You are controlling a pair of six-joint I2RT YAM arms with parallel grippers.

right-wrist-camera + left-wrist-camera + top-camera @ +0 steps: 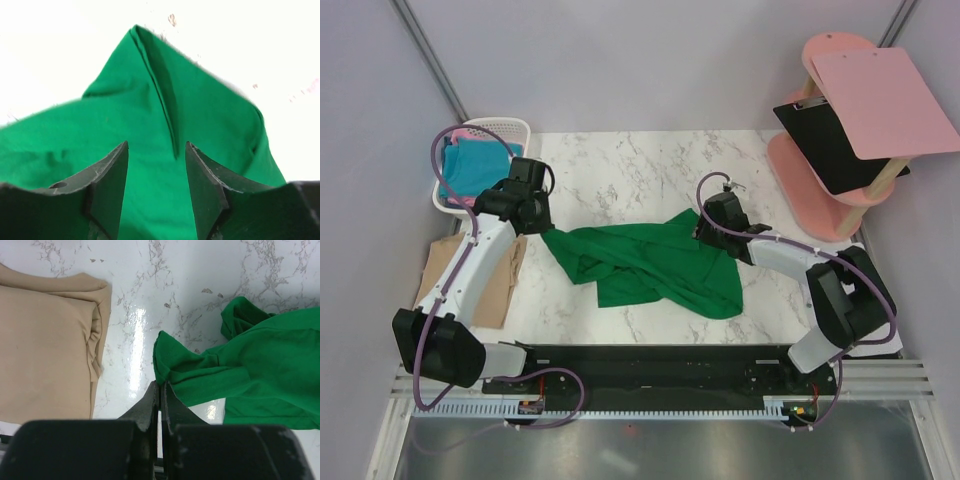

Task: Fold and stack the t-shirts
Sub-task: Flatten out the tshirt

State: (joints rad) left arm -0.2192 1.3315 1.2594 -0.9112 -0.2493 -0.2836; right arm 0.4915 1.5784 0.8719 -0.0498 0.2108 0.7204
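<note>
Heads up: the green shirt (650, 265) is nowhere near flat. It's lying crumpled across the middle of the worktop (620, 170), pulled to a point on its left side.

Your left gripper (160, 390) has its fingers squeezed together on that point. From the wrist view it looks like just a sliver of hem at the very tips, so if you tug sideways I'd bet it slips out.

Your right gripper (156, 150) hovers over the shirt's far right part, fingers apart and holding nothing, with a raised crease running up between them. Close there and you may pinch two layers instead of one edge, and then the spread comes out twisted.

Also watch the tan shirt (45, 350), folded by the left edge just beside your left gripper. Pull the green one further left and you could drag over it and muss that fold.

The basket (515, 127) in the far left corner has a teal shirt (470, 170) waiting, so I'd say there's a long way to go.
</note>
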